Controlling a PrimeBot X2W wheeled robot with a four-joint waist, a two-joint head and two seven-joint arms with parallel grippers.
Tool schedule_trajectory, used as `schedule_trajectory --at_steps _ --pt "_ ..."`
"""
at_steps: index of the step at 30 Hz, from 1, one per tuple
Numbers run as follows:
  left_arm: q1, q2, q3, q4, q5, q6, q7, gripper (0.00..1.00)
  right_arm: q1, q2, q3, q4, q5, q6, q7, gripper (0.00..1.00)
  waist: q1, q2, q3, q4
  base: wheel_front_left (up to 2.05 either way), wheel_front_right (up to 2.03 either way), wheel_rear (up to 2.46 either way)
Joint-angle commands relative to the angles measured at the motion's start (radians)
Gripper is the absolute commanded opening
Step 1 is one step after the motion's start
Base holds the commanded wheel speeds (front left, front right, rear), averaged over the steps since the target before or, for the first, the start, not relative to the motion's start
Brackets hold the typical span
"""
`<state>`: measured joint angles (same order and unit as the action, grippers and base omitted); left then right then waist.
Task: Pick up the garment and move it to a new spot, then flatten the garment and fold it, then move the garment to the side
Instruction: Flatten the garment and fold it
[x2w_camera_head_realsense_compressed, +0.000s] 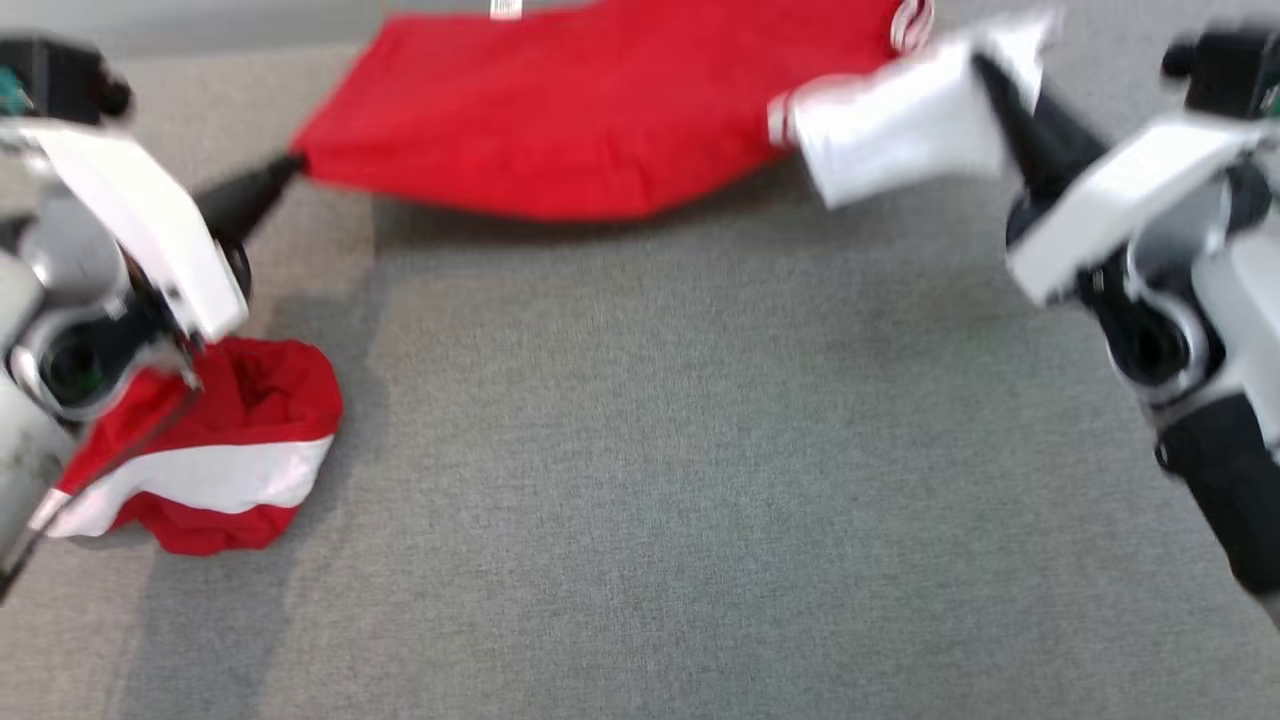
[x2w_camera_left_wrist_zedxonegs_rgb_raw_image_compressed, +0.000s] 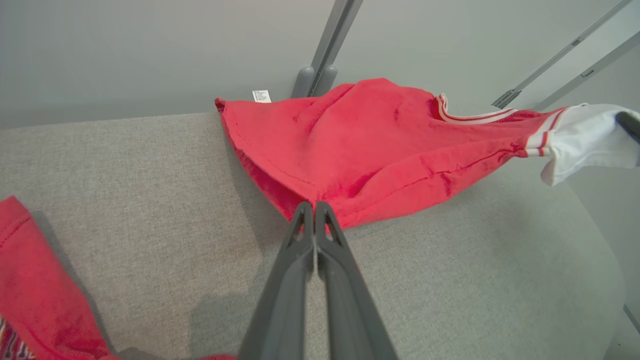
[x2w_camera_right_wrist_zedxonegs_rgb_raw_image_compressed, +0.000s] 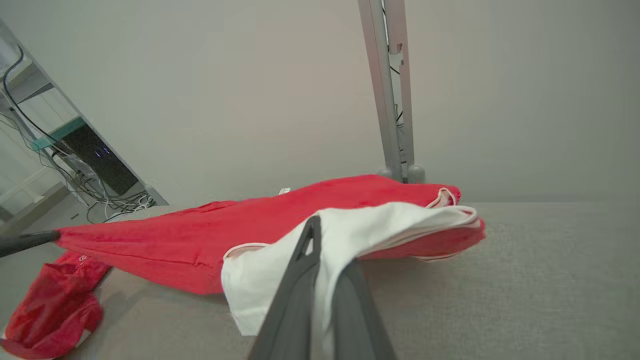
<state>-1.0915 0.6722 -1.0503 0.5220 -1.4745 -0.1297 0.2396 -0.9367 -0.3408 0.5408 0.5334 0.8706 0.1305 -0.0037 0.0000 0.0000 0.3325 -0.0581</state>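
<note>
Work surface: a broad top covered in grey woven fabric (x2w_camera_head_realsense_compressed: 640, 450), rounded at a far corner in the left wrist view.
Wall: plain pale grey (x2w_camera_right_wrist_zedxonegs_rgb_raw_image_compressed: 250, 100) and unmarked, rising behind the surface.
Post: a grey metal upright (x2w_camera_right_wrist_zedxonegs_rgb_raw_image_compressed: 392, 100) stood at the back edge on two rounded feet.
Shelving: a metal-framed rack (x2w_camera_right_wrist_zedxonegs_rgb_raw_image_compressed: 30, 95) held a dark box (x2w_camera_right_wrist_zedxonegs_rgb_raw_image_compressed: 97, 160), with tangled cables (x2w_camera_right_wrist_zedxonegs_rgb_raw_image_compressed: 100, 195) beneath.
Light: soft and even, with faint shadows.

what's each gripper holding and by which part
Both hold the red garment: the left gripper pinches a red hem corner, the right gripper its white sleeve.
</note>
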Motion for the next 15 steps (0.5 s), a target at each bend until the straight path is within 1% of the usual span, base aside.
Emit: schedule_trajectory --at_steps 1,2,3,4,5,9,12,15 --pt "0.059 0.01 -0.025 -0.01 0.004 -0.002 0.003 0.0 0.087 -0.046 0.014 -0.047 0.043 0.001 0.063 0.0 0.0 0.0 -0.11 0.005 0.0 0.0 0.0" --pt "0.088 0.013 -0.035 -0.016 0.0 -0.001 0.003 0.0 0.126 -0.067 0.019 -0.07 0.062 0.001 0.096 0.0 0.0 0.0 -0.129 0.004 0.0 0.0 0.0" --pt "0.088 0.013 -0.035 -0.016 0.0 -0.001 0.003 0.0 0.126 -0.067 0.019 -0.07 0.062 0.001 0.096 0.0 0.0 0.0 -0.129 0.004 0.0 0.0 0.0" --pt "0.116 0.016 -0.045 -0.025 -0.005 0.002 0.004 0.0 0.166 -0.087 0.022 -0.093 0.083 0.001 0.131 0.0 0.0 0.0 -0.147 0.002 0.0 0.0 0.0" --pt "0.169 0.022 -0.057 -0.049 -0.02 0.01 0.002 0.0 0.241 -0.121 0.021 -0.142 0.128 0.0 0.199 0.0 0.0 0.0 -0.178 -0.003 0.0 0.0 0.0" --pt "0.28 0.044 -0.081 -0.127 -0.034 0.029 -0.028 0.0 0.381 -0.187 0.004 -0.235 0.194 0.001 0.319 0.0 0.0 0.0 -0.227 -0.014 0.0 0.0 0.0" --pt "0.359 0.079 -0.102 -0.205 -0.007 0.059 -0.081 0.0 0.487 -0.227 -0.019 -0.305 0.215 0.0 0.372 0.0 0.0 0.0 -0.25 -0.021 0.0 0.0 0.0" --pt "0.443 0.108 -0.117 -0.289 -0.01 0.098 -0.126 0.0 0.599 -0.262 -0.05 -0.375 0.221 0.001 0.415 0.0 0.0 0.0 -0.26 -0.024 0.0 0.0 0.0"
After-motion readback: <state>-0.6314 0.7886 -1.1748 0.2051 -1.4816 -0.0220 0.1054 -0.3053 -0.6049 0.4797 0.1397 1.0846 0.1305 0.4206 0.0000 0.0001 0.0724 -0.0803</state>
